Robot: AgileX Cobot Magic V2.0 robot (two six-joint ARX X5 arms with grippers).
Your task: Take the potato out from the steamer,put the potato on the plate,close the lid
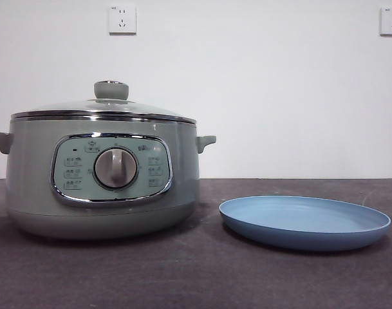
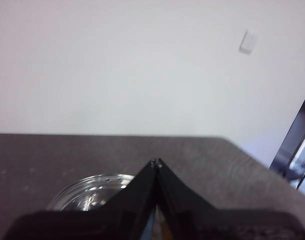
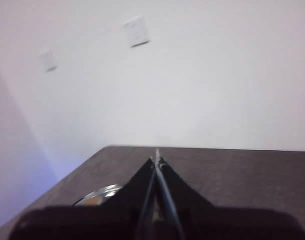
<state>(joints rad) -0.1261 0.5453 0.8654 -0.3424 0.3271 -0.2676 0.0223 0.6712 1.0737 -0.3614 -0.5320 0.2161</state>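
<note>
One lidded steamer (image 1: 102, 180) beside plate (image 1: 305, 222)

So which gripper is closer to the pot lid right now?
Left, most likely. The lid lies just beside and below the shut left gripper, large in its view. From the shut right gripper only a small sliver of lid shows off to one side.
</note>
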